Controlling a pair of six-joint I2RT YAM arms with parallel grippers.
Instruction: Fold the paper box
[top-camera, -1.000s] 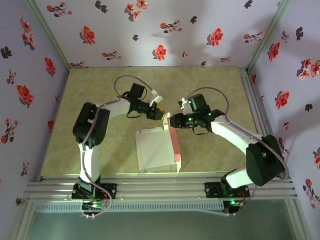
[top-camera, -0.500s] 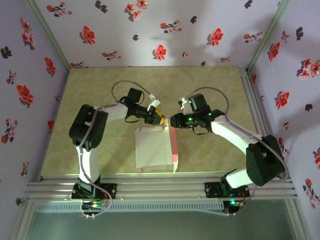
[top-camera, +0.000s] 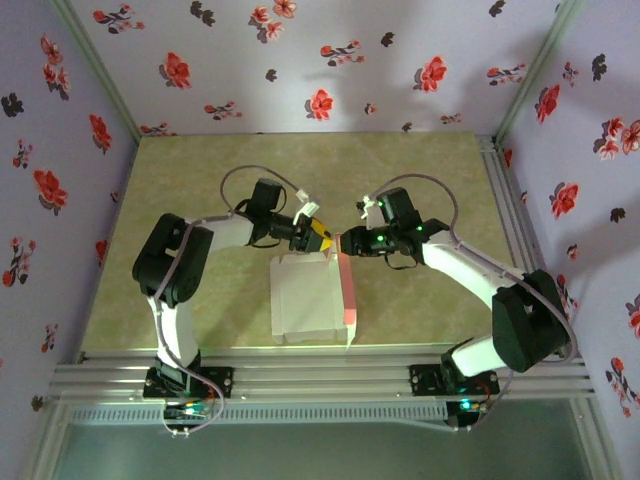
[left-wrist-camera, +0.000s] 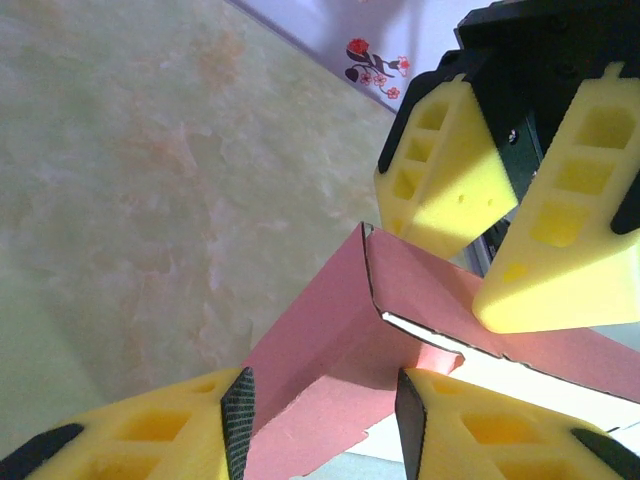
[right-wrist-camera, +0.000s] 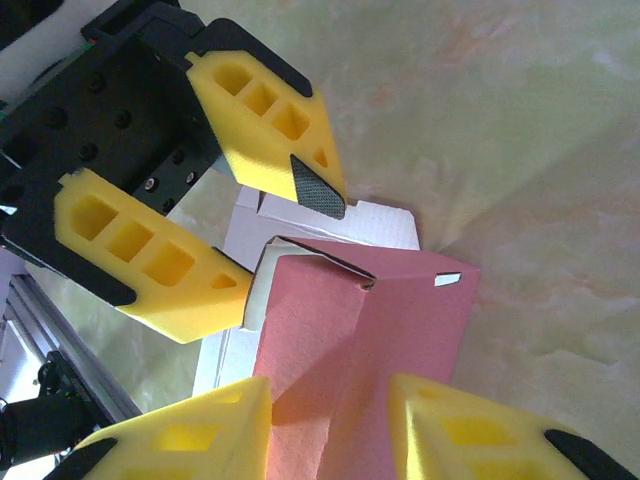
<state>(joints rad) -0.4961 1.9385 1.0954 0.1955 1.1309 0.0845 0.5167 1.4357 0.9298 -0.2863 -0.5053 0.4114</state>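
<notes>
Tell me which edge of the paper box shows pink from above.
The long right edge, running back to the right claw; the rest of the paper box shows its whitish face.

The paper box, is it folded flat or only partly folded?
Partly folded. The paper box lies mostly flat, whitish face up, but its pink flap stands raised along the right edge.

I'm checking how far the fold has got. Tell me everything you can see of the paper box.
The paper box is thin cardboard, whitish-grey on the face turned up, salmon-pink on the other. It lies flat on the table near the front edge, with its right-hand flap raised so the pink shows. At its far right corner the left end effector stands open around the cardboard, one finger touching the white edge; the right end effector straddles the pink flap, grip unclear.
</notes>
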